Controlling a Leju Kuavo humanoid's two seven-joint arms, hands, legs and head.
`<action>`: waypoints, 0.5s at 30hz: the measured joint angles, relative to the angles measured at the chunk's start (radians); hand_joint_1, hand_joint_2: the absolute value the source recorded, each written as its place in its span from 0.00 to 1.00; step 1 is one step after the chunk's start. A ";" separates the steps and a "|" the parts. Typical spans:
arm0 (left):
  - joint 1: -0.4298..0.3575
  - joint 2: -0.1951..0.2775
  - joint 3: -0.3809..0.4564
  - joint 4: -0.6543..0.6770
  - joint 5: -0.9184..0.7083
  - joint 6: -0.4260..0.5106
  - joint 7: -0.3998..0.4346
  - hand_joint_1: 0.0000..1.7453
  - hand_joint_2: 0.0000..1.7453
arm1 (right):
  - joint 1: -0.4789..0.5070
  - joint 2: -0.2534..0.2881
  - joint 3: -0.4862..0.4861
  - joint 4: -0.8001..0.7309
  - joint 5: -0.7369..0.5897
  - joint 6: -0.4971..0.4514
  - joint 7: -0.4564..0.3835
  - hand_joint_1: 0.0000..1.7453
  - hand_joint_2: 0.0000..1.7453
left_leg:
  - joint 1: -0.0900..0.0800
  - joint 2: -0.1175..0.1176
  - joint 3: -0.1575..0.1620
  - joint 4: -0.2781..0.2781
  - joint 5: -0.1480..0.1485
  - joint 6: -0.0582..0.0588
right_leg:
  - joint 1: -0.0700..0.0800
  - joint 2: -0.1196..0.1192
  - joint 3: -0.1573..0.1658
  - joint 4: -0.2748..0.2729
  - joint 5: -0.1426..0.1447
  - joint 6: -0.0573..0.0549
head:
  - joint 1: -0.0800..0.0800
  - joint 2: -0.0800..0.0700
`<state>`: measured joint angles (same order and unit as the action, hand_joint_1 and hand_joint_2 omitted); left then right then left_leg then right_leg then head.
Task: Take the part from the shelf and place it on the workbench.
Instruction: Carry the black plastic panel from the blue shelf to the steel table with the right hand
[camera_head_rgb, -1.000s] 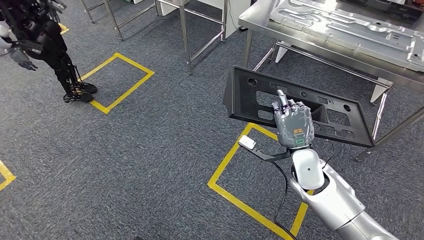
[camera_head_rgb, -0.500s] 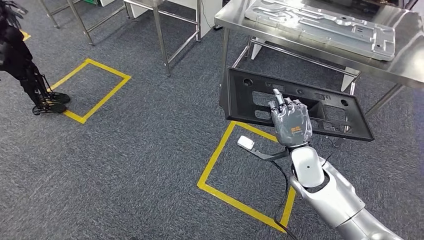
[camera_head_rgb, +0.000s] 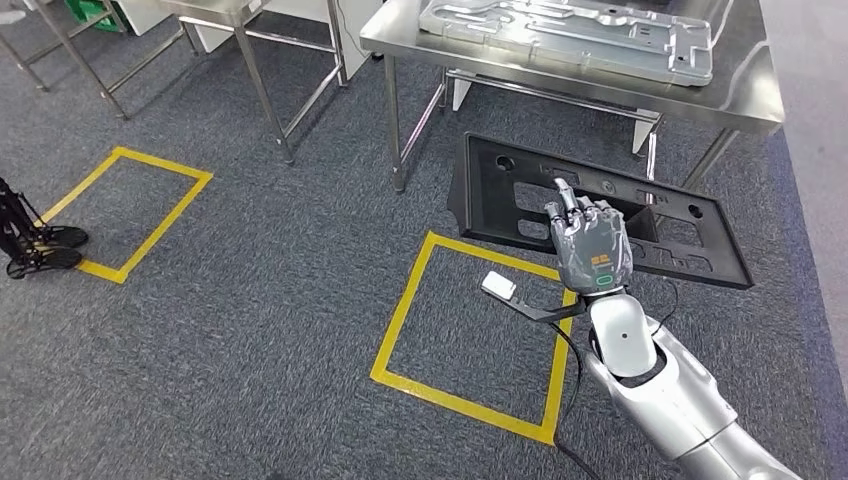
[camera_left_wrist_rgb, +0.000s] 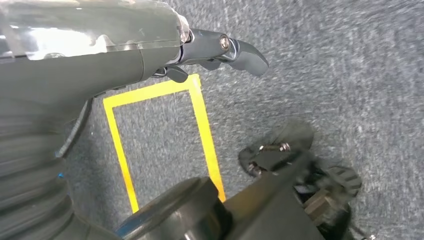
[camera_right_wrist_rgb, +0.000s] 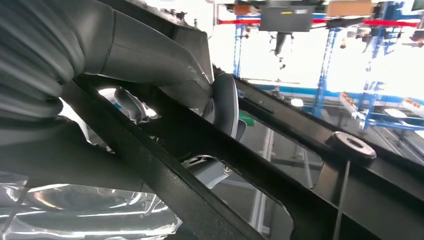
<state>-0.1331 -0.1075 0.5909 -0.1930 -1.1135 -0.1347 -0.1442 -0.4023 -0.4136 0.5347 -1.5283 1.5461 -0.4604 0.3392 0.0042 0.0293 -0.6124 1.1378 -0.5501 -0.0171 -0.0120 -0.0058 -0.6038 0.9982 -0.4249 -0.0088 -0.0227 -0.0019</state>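
Right hand (camera_head_rgb: 588, 250), centre-right of frame, grips the black part (camera_head_rgb: 520, 195), carrying it; next it must be raised over the steel counter (camera_head_rgb: 745, 95), upper right.

Three cameras: one high on the body, one at each wrist.

The head view looks forward and down from above, carpet filling most of the frame, the steel surface (camera_head_rgb: 745, 95) along the top and the right robot hand (camera_head_rgb: 590, 245) right of centre on the black part (camera_head_rgb: 480, 195). The right wrist view sits very close behind that robot hand (camera_right_wrist_rgb: 220, 107), looking up through the same part (camera_right_wrist_rgb: 300, 185). The left wrist view points down at the floor past the left robot hand (camera_left_wrist_rgb: 220, 52), sharing a yellow floor square (camera_left_wrist_rgb: 205, 130) with the head view.
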 joint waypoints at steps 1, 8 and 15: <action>0.001 0.000 0.000 0.000 0.000 -0.001 0.000 0.00 1.00 | 0.001 0.000 0.000 -0.001 0.000 0.002 0.000 1.00 1.00 | 0.000 -0.012 -0.036 0.073 -0.031 -0.001 | 0.000 0.009 0.000 0.000 0.000 -0.003 | 0.000 0.000; 0.004 0.001 0.000 0.000 -0.002 -0.003 -0.001 0.00 1.00 | 0.015 0.002 0.000 -0.009 0.000 0.004 0.007 1.00 1.00 | 0.007 -0.070 0.008 -0.086 0.097 0.010 | 0.001 0.085 -0.003 0.016 -0.008 0.007 | 0.000 0.000; 0.000 -0.003 0.000 0.000 -0.003 -0.001 -0.006 0.00 1.00 | 0.015 0.001 0.000 -0.013 0.000 0.006 0.013 1.00 1.00 | 0.008 -0.037 0.034 -0.137 0.108 0.047 | -0.003 0.036 -0.062 0.121 -0.067 0.046 | 0.000 0.000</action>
<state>-0.1328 -0.1107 0.5909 -0.1930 -1.1162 -0.1355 -0.1503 -0.3872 -0.4124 0.5345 -1.5410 1.5461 -0.4548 0.3524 0.0125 -0.0077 -0.5782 1.0005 -0.4424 0.0299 -0.0151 0.0301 -0.6657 1.1197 -0.4921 0.0372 -0.0225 -0.0019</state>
